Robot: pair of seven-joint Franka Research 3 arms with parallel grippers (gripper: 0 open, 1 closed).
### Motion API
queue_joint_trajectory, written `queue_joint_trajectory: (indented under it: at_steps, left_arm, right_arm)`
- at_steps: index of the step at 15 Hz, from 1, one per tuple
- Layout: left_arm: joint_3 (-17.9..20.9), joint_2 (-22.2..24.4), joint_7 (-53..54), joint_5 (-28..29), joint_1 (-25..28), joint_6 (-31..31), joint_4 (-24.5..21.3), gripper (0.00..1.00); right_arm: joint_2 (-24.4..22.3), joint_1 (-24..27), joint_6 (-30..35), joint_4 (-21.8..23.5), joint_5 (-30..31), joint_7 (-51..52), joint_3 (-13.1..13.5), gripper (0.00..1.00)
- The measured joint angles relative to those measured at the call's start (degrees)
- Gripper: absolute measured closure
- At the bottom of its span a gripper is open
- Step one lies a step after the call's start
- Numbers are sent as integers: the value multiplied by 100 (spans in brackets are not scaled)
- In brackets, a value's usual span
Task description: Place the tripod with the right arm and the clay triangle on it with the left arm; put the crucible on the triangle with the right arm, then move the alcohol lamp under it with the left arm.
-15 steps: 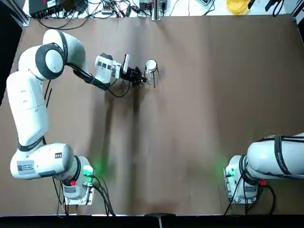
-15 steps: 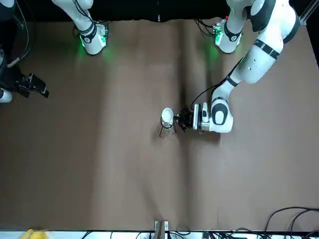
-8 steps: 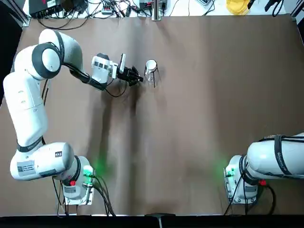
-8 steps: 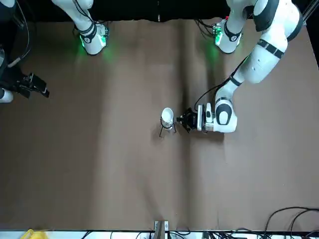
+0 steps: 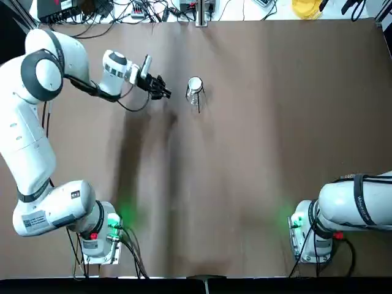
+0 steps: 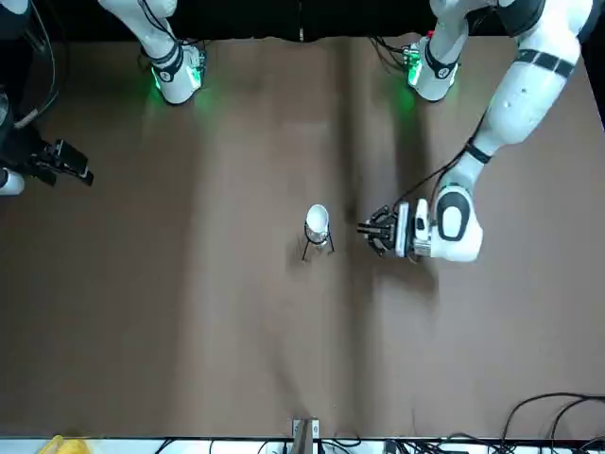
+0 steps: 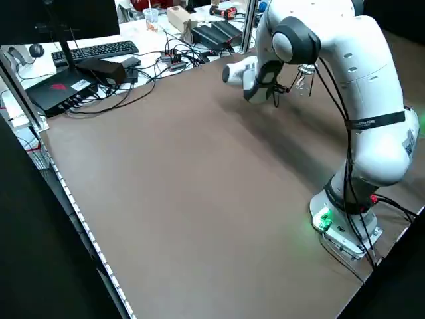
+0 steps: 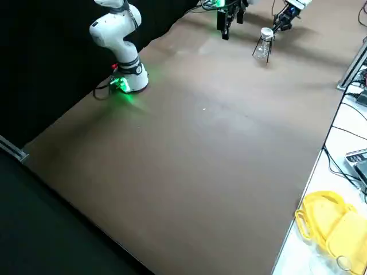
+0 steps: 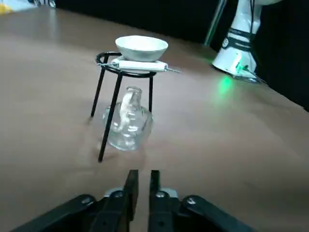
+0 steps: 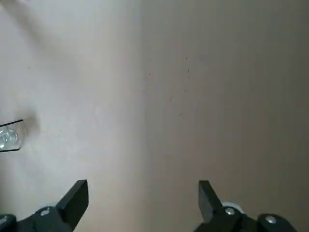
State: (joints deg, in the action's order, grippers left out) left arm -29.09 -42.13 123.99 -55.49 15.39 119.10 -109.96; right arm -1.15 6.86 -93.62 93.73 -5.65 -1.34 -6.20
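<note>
Nearest the robot's own edge of the table (image 5: 245, 184), the two arms' bases stand well apart. The right arm (image 5: 361, 202) is parked on its own side, and the right gripper (image 10: 143, 182) is out over that side, its fingers spread wide with nothing between them.

Farther out, on the left half of the table, the left gripper (image 9: 145, 173) is at the robot's left of the tripod (image 9: 114, 108), apart from it and pointing towards it. Its two fingers are parted by only a narrow gap, and it has hold of nothing.

The tripod is upright on its three slim black legs. The clay triangle (image 9: 140, 66) lies on its ring, with wire ends sticking out past the rim, and the white crucible (image 9: 141, 48) sits upright on the triangle. Beneath them, the clear glass alcohol lamp (image 9: 129, 128) stands on the table between the legs, its neck below the ring.

Beyond the table's far edge are tangled black cables (image 5: 153, 12) and, more to the robot's right, a yellow object (image 5: 306, 8).
</note>
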Motion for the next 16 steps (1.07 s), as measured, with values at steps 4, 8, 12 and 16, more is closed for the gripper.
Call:
queue_joint_trajectory:
  at_steps: [4, 8, 12, 16]
  left_arm:
    - [1, 215, -1183, 1341, 230, -608, 516, 47]
    - [106, 554, -2402, 2194, 268, -930, 769, 11]
    - [579, 1260, -3983, 3260, 272, -1829, 817, 0]
    - [884, 2138, -5426, 4278, 288, -2325, 900, 0]
  right_arm:
    - [0, -1, -1, 0, 0, 1, -2, 0]
    - [0, -1, -1, 0, 0, 2, -6, 0]
    - [0, -2, 6, 0, 0, 2, -10, 0]
    - [0, -46, -7, -2, 0, 6, -21, 0]
